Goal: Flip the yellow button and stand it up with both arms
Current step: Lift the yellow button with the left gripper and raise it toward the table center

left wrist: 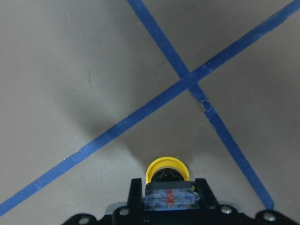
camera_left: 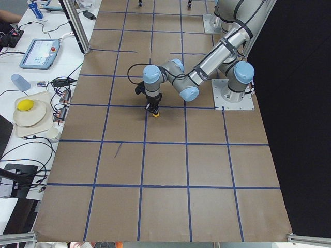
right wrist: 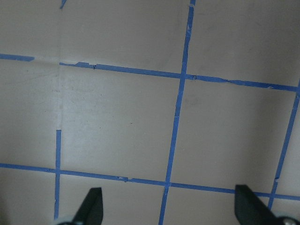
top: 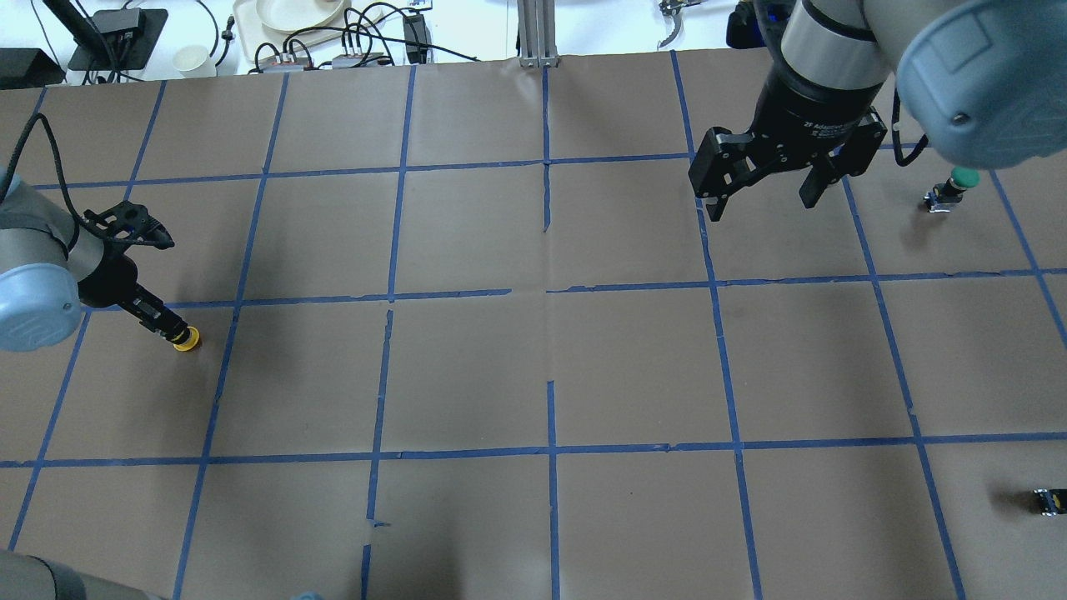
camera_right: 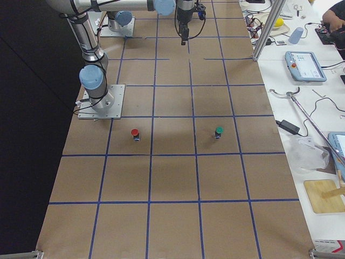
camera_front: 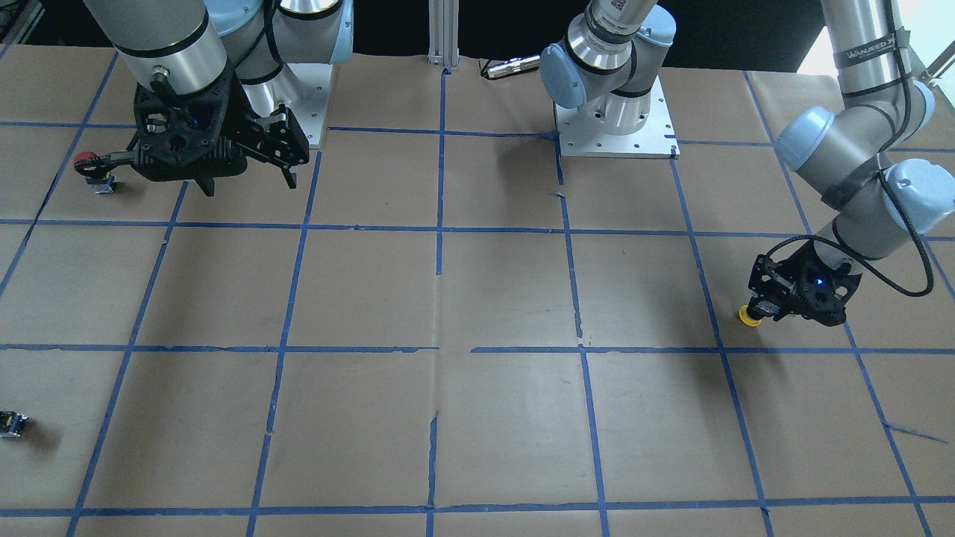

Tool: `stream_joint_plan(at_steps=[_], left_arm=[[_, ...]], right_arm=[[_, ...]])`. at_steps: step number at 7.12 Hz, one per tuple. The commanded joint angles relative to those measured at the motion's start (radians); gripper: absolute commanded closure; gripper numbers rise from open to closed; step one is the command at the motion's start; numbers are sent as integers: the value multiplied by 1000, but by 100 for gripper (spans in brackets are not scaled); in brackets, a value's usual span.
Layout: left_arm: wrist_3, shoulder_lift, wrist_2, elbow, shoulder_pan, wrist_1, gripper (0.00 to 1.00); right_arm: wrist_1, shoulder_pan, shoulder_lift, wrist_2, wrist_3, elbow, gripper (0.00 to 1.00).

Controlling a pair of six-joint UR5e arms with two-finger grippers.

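The yellow button point(top: 187, 339) is held by its dark body in my left gripper point(top: 167, 328), with the cap pointing down at the paper. I cannot tell whether the cap touches it. In the left wrist view the yellow cap point(left wrist: 166, 169) shows beyond the fingers, near a crossing of blue tape lines. It also shows in the front-facing view point(camera_front: 748, 316) under the left gripper point(camera_front: 759, 309), and in the left view point(camera_left: 155, 113). My right gripper point(top: 763, 190) is open and empty, hanging above the table far from the button, its fingertips point(right wrist: 92, 202) wide apart.
A red-capped button point(camera_front: 87, 159) stands beside the right gripper point(camera_front: 248, 177); the overhead view shows a green-capped one point(top: 964, 177) there. The small dark block point(top: 1048, 500) at the edge of the front view is the green-capped button's body. Brown paper with a blue tape grid point(top: 550, 292) covers the table.
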Motion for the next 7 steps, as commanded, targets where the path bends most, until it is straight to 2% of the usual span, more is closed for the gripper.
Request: stream_joint_plan(at_steps=[1, 2, 4, 5, 6, 7], left_arm=[[-78, 73, -103, 36, -21, -195, 73], [-144, 115, -233, 41, -39, -306, 73], [-373, 179, -441, 42, -99, -446, 73], [-503, 208, -552, 39, -160, -492, 73], [-610, 247, -706, 39, -234, -527, 73], [-648, 259, -794, 36, -278, -526, 73]], right_arm=[[-3, -3, -1, 2, -2, -1, 0], [1, -9, -6, 2, -11, -15, 0], [-2, -11, -6, 2, -8, -24, 0], [-3, -12, -6, -3, -4, -25, 0], [-9, -21, -14, -8, 4, -25, 0], [-12, -29, -23, -8, 4, -25, 0]])
